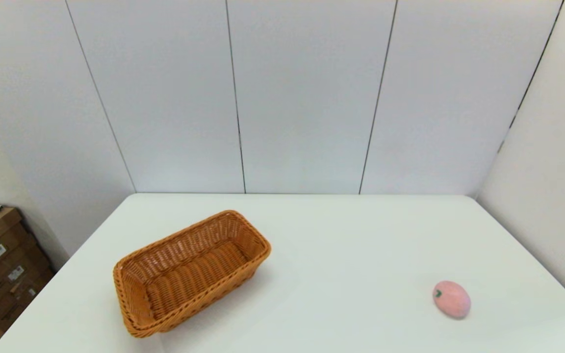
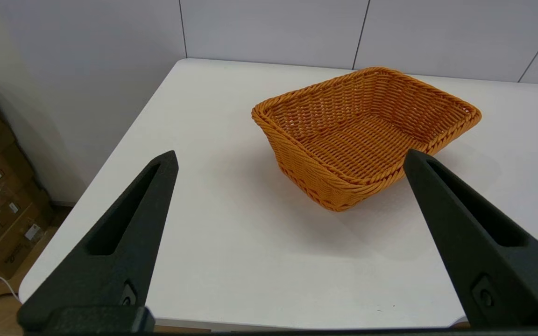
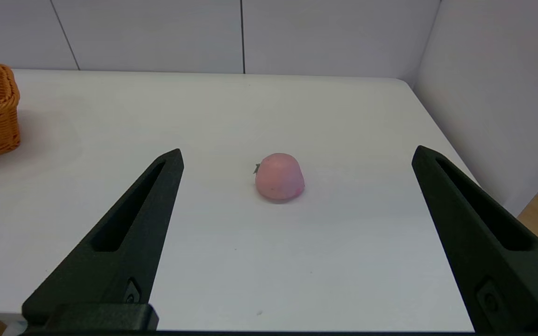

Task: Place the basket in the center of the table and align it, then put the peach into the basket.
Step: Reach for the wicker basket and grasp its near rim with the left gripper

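Basket (image 1: 192, 272) sits empty and skewed on the left side of our white table (image 1: 341, 245), the peach (image 1: 451, 299) well apart near the right edge. Our left gripper (image 2: 290, 158) hangs short of the basket, our right gripper (image 3: 297, 156) short of the peach, both jaws spread wide, holding nothing.

- the basket (image 1: 192, 272) sits on the table (image 1: 341, 245), on its left side toward the near edge, turned at a slant to the table's edges.
- the peach (image 1: 451, 299) lies on the table at the near right, well apart from the basket.
- nothing lies in the basket.
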Tool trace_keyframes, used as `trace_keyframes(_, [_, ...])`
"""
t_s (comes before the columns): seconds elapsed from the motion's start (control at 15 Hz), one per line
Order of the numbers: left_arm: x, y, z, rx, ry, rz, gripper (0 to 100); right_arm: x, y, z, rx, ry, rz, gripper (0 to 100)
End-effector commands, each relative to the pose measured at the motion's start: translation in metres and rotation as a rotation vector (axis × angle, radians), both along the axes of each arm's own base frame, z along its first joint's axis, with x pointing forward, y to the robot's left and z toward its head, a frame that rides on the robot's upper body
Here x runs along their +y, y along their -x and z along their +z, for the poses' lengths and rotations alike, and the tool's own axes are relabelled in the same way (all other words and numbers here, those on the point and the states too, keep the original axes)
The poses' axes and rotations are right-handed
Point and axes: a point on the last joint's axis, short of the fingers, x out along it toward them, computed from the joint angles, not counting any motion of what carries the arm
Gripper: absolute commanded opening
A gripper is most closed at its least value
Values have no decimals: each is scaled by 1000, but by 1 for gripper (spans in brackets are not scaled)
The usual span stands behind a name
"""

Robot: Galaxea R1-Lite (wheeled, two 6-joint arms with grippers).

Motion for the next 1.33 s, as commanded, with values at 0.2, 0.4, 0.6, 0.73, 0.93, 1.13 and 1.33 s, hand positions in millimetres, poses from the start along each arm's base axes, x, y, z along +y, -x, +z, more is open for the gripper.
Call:
trace_keyframes(0.2, [0, 0, 1, -7, -1, 4, 100, 0, 0, 0, 0, -2, 0, 100])
trace_keyframes(0.4, [0, 4, 53, -23, 87, 3, 100, 0, 0, 0, 0, -3, 0, 100])
trace_keyframes(0.6, [-1, -60, 83, 338, 267, 67, 100, 0, 0, 0, 0, -6, -2, 100])
trace_keyframes(0.73, [-1, -102, 70, 605, 251, 127, 100, 0, 0, 0, 1, -6, -3, 100])
trace_keyframes(0.93, [-2, -173, 47, 925, 346, 227, 100, 0, 0, 0, 0, -3, -3, 100])
trace_keyframes(1.13, [-5, -227, 18, 1106, 389, 295, 100, 0, 0, 0, 0, 0, -2, 100])
trace_keyframes(1.33, [-13, -257, -4, 1208, 463, 270, 100, 0, 0, 0, 0, -3, -3, 100])
